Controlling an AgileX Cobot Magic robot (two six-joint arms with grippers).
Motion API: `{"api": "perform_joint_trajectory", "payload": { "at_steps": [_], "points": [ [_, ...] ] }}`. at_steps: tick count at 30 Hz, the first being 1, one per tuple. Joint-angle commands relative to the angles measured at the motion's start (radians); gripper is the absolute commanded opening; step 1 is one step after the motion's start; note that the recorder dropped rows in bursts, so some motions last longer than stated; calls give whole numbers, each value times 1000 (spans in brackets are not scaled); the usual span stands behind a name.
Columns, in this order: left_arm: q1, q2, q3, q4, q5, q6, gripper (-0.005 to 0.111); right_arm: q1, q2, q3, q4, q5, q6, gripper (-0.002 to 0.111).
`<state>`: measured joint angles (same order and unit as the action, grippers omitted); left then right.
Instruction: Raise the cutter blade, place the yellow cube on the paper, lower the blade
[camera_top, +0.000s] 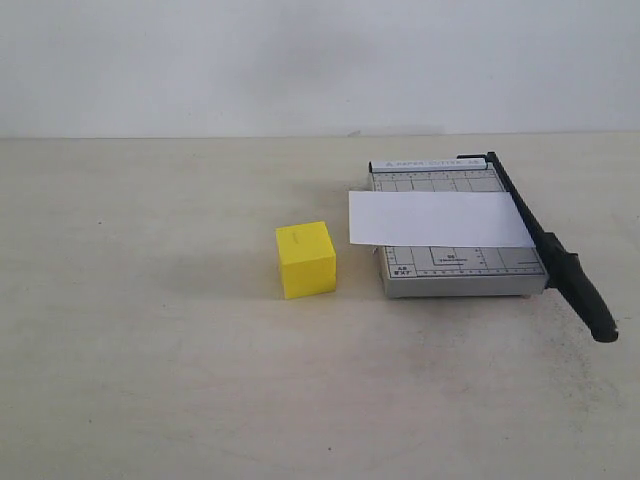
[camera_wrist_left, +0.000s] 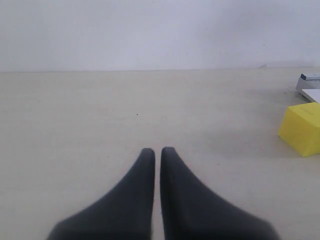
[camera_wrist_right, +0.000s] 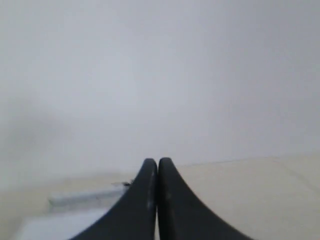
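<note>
The yellow cube (camera_top: 306, 260) sits on the table just left of the grey cutter base (camera_top: 455, 235). The white paper (camera_top: 438, 218) lies across the base, overhanging its left side. The black cutter blade (camera_top: 545, 245) lies flat along the base's right edge, its thick handle (camera_top: 590, 295) pointing to the front. Neither arm appears in the exterior view. In the left wrist view my left gripper (camera_wrist_left: 157, 150) is shut and empty above bare table, the cube (camera_wrist_left: 301, 129) off to one side. My right gripper (camera_wrist_right: 157, 161) is shut and empty, the blurred paper (camera_wrist_right: 60, 227) and base (camera_wrist_right: 82, 197) below it.
The pale tabletop (camera_top: 150, 380) stretches wide to the left and front of the cube. A white wall (camera_top: 300, 60) rises behind the table's far edge.
</note>
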<state>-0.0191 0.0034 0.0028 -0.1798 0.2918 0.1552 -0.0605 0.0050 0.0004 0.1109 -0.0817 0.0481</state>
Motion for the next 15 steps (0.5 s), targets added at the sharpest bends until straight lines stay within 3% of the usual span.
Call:
{"api": "perform_joint_trajectory", "payload": {
  "at_steps": [1, 5, 8, 15],
  "points": [
    [-2, -3, -3, -6, -9, -8, 5, -8, -5, 0, 146, -68, 267, 0],
    [-2, -3, -3, -6, -9, -8, 5, -8, -5, 0, 146, -89, 131, 0],
    [-2, -3, -3, -6, -9, -8, 5, -8, -5, 0, 147, -130, 148, 0],
    [-2, -3, -3, -6, -9, -8, 5, -8, 31, -46, 145, 40, 554, 0]
  ]
}}
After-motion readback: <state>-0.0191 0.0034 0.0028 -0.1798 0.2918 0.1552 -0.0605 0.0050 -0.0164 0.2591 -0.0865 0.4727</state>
